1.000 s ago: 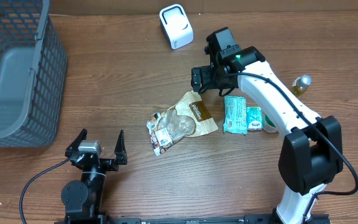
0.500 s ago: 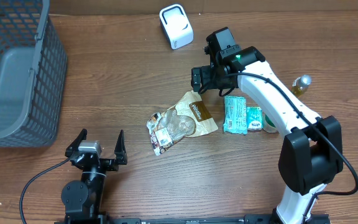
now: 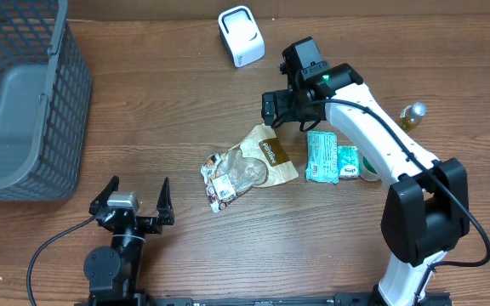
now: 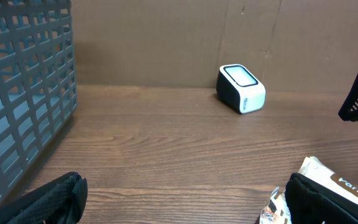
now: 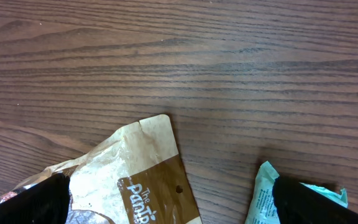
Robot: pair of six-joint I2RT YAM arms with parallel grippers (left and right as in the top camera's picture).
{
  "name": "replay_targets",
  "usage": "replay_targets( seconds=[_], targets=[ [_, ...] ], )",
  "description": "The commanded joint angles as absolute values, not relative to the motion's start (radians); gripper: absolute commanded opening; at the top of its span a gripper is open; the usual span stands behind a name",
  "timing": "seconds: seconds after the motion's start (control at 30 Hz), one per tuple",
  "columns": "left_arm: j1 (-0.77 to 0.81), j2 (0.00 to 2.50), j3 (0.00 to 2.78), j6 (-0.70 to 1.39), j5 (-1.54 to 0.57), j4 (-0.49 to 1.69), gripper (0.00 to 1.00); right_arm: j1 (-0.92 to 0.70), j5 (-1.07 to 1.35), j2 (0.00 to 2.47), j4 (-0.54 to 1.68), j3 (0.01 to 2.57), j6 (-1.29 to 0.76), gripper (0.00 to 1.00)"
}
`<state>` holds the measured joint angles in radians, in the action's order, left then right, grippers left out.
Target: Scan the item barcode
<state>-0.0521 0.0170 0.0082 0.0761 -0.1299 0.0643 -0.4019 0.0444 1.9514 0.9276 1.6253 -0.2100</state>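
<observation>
The white barcode scanner (image 3: 241,36) stands at the table's back edge and also shows in the left wrist view, scanner (image 4: 241,88). A crumpled brown-and-white snack bag (image 3: 249,166) lies mid-table beside a green packet (image 3: 321,157). My right gripper (image 3: 289,115) hovers open just behind them. In its wrist view the bag's top corner (image 5: 135,180) and the green packet's end (image 5: 263,193) lie between and under the spread fingers, right gripper (image 5: 176,202). My left gripper (image 3: 136,197) hovers open near the front left, left gripper (image 4: 185,202), with bare wood between its fingers and the bag (image 4: 328,180) by its right finger.
A grey mesh basket (image 3: 24,102) fills the back left, close on the left in the left wrist view, basket (image 4: 23,93). A second green packet (image 3: 349,163) lies beside the first, and a small bottle (image 3: 413,115) lies right of the right arm. A cardboard wall backs the table.
</observation>
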Motion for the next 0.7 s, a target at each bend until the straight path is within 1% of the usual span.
replay_targets(
  seconds=[0.0,0.27,0.53,0.67],
  targets=[
    [-0.044,0.004,0.004,0.09,-0.126,0.067,1.0,-0.403,0.035,1.947,0.924,1.622,-0.217,1.0],
    [-0.044,0.004,0.004,0.09,-0.126,0.067,1.0,-0.403,0.035,1.889,0.925,1.622,-0.171,1.0],
    [-0.044,0.004,0.004,0.09,-0.126,0.067,1.0,-0.405,0.035,1.729,0.925,1.622,-0.171,1.0],
    [-0.044,0.004,0.004,0.09,-0.126,0.067,1.0,-0.405,0.054,1.636,0.969,1.622,-0.175,1.0]
  ],
)
